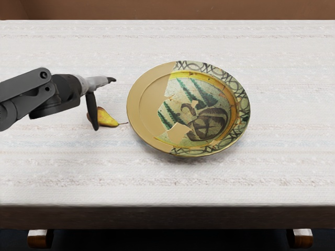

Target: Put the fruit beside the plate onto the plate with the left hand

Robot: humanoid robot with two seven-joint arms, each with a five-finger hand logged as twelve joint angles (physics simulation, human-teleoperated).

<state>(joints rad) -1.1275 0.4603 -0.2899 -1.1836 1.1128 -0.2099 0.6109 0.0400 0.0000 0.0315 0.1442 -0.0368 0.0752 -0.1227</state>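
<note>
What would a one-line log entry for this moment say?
left hand: open, at fruit | fruit: on table, left of plate, not on it | right hand: not in view

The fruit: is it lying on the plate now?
No, the fruit lies on the table just left of the plate, beside the left hand.

A narrow, seemingly clear strip of table [122,106] separates fruit [108,120] from plate [134,104].
</note>
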